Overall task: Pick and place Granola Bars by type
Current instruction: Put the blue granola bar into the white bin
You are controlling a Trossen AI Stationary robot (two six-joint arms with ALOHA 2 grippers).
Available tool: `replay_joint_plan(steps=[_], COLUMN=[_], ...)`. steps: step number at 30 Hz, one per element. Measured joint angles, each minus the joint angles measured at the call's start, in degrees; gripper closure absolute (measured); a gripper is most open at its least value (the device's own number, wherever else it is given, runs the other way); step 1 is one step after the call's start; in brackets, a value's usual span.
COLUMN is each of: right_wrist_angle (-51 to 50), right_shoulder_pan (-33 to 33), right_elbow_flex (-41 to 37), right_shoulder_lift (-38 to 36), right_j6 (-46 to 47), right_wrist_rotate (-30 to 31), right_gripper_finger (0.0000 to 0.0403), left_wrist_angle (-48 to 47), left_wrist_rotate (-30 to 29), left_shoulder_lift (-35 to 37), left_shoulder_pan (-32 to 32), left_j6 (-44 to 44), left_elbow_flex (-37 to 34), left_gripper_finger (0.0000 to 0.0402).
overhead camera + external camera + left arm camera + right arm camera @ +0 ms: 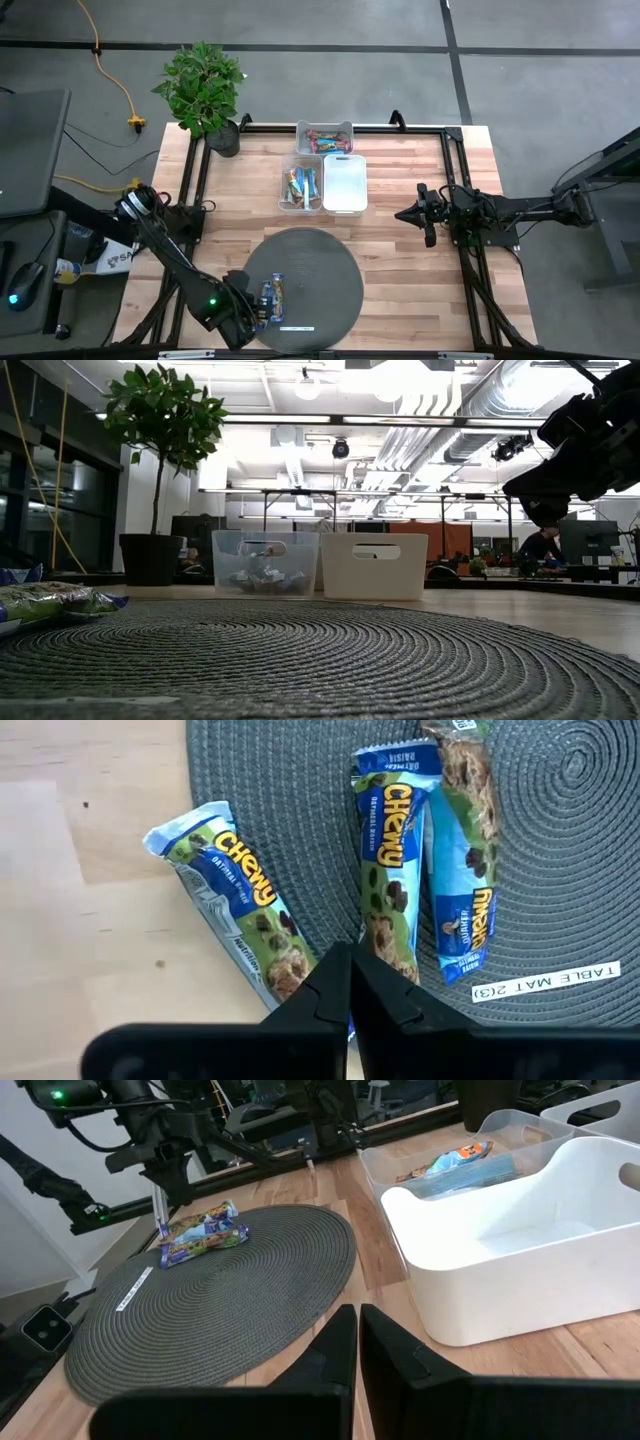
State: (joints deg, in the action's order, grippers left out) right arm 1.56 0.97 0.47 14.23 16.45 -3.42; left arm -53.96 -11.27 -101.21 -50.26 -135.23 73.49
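Note:
Three blue-and-green Granola Bars lie side by side at the left edge of the round grey mat. The leftmost bar rests partly on the wood. They also show in the high view as bars, in the low view as bars and in the right wrist view as bars. My left gripper is shut, its tips over the near ends of the left and middle bars. My right gripper is shut and waits at the table's right side, near the white bin. My left gripper points down at the bars from above with its fingers shut. Its tips overlap the near ends of the left bar and the middle bar. Whether they touch a wrapper, I cannot tell.
At the far middle stand a clear bin holding blue bars, a white bin and a clear bin holding red-pink bars. A potted plant stands at the far left corner. A white label strip lies on the mat.

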Motion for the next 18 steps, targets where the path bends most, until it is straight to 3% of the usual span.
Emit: replay_joint_plan(steps=[5,13,18], right_wrist_angle=[0.0,-0.02,0.0], right_shoulder_pan=[0.0,0.0,-0.01], right_elbow_flex=[0.0,0.0,0.0], right_shoulder_lift=[-0.02,-0.01,-0.02], right_j6=[0.0,0.0,0.0], right_wrist_rotate=[0.01,0.0,0.0], right_gripper_finger=[0.0402,0.0402,0.0402], left_wrist_angle=[-0.62,-1.67,-4.66], left_wrist_rotate=[0.26,0.32,6.28], left_shoulder_lift=[0.0,0.0,-0.55], left_shoulder_pan=[0.0,0.02,0.72], left_j6=[1.1,0.69,-2.1], left_elbow_flex=[0.0,-0.02,-0.02], left_gripper_finger=[0.0367,0.024,0.0184])
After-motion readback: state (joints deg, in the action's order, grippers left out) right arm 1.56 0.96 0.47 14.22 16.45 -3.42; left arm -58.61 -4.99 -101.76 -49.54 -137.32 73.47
